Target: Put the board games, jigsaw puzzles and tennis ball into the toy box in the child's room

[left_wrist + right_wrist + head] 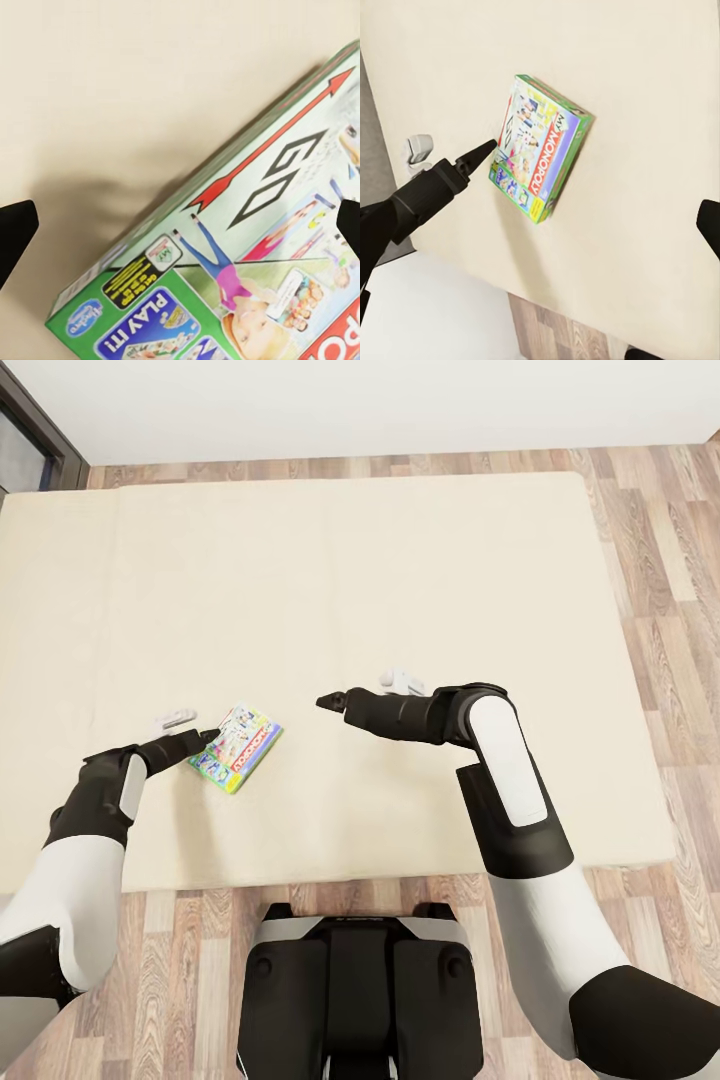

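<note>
Beige mattress of the low bed (420, 560) carries 1 green-edged printed board game (237, 748) near its front edge; the left gripper (207, 739) straddles it unclenched, the right gripper (330, 702) hangs released. Boxing it remains.

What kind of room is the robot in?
Probably a bedroom: a big beige mattress takes up most of the wooden floor, and a colourful board game lies on it by the left gripper.

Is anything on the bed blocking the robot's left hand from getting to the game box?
Nothing visible is in the way. The left hand is right at the edge of the board game, which shares the beige bed with small white objects. In the left wrist view the game sits just ahead between the fingertips.
</note>
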Robot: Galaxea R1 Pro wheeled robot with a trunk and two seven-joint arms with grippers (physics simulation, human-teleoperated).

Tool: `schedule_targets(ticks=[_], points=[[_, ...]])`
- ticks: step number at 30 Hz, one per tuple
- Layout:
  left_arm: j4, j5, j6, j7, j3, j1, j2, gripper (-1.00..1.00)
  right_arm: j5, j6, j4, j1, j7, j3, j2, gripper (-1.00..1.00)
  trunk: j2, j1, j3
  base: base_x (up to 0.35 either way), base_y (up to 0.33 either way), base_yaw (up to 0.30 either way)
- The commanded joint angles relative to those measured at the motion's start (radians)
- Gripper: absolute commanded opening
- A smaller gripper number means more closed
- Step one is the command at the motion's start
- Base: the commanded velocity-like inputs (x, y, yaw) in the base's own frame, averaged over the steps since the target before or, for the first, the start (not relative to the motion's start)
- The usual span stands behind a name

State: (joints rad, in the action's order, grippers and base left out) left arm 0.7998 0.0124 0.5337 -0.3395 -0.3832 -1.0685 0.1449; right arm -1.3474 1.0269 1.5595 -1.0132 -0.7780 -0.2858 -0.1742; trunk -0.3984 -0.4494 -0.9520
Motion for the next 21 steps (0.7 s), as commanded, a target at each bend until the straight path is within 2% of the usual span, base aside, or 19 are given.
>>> schedule_targets(ticks=[1,21], points=[[0.001,0.001,0.007,-0.006,-0.003,-0.001,-0.001,1.00,-0.009,0.002,0.001,-0.001,-0.010,0.000,0.000,1.00,-0.002,-0.001,-0.002,0.000,0.000,0.000],[-0.012,0.004,0.043,-0.006,-0.003,-0.001,-0.004,1.00,-0.009,0.006,0.001,-0.001,-0.012,0.002,0.000,1.00,-0.002,-0.001,-0.017,0.000,0.000,0.000]])
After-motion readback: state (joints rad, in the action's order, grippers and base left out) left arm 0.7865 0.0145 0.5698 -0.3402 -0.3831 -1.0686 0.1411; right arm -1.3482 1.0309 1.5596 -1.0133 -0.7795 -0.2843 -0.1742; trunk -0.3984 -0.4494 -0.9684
